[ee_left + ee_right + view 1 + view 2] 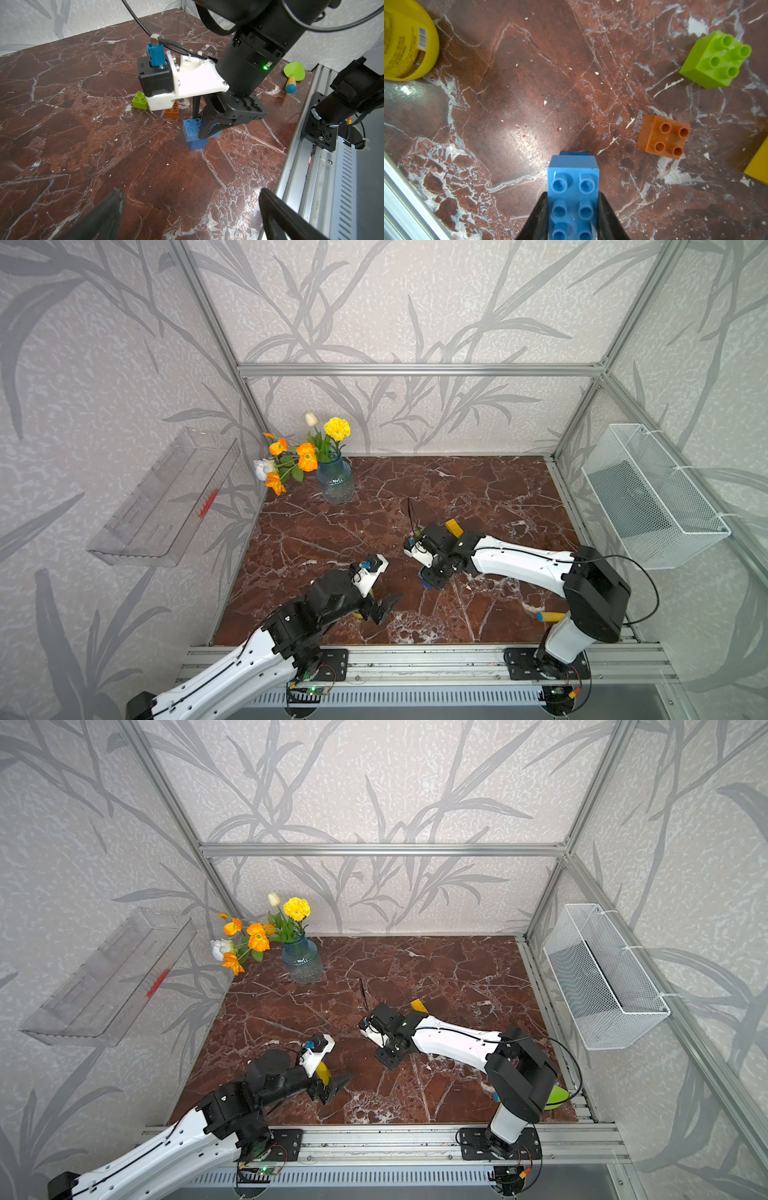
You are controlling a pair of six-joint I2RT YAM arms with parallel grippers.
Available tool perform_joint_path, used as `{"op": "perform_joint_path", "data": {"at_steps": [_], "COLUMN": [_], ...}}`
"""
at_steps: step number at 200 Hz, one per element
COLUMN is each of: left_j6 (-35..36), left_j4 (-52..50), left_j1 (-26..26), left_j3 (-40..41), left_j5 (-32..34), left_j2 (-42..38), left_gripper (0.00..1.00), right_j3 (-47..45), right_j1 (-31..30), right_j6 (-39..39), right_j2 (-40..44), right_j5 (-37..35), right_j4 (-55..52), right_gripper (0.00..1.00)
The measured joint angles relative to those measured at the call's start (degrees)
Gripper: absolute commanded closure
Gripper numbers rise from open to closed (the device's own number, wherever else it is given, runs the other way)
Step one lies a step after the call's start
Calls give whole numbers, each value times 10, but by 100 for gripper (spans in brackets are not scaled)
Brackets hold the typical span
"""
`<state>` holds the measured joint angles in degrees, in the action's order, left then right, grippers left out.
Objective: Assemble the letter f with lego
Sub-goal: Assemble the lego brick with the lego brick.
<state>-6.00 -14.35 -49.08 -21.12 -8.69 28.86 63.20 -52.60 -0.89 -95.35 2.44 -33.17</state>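
My right gripper (573,195) is shut on the long light-blue lego brick (573,187), which rests on top of the small dark-blue brick (198,144) standing on the table. In the left wrist view the same grip shows, light-blue brick (191,128) over dark-blue. Just beyond them the green brick (716,60) and the orange brick (663,137) lie loose, with an edge of the yellow brick (758,166) past them. The left gripper (191,207) hovers open and empty, to the left of the right gripper (431,581) in a top view.
A yellow cylinder (404,41) lies near the left arm. The green leaf-shaped tool (295,72) lies by the front right rail. A blue vase of flowers (336,481) stands at the back left. A wire basket (652,497) hangs on the right wall.
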Motion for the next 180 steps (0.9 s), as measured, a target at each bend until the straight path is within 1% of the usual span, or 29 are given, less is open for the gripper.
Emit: {"op": "perform_joint_path", "data": {"at_steps": [115, 180], "left_j6": [0, 0], "left_j4": [0, 0], "left_j1": [0, -1], "left_j3": [0, 0], "left_j5": [0, 0], "left_j2": [0, 0], "left_gripper": [1, 1], "right_j3": [21, 24], "right_j1": [-1, -16], "right_j6": [-3, 9], "right_j2": [-26, -34], "right_j5": [1, -8], "right_j4": [-6, 8], "right_gripper": [77, 78]}}
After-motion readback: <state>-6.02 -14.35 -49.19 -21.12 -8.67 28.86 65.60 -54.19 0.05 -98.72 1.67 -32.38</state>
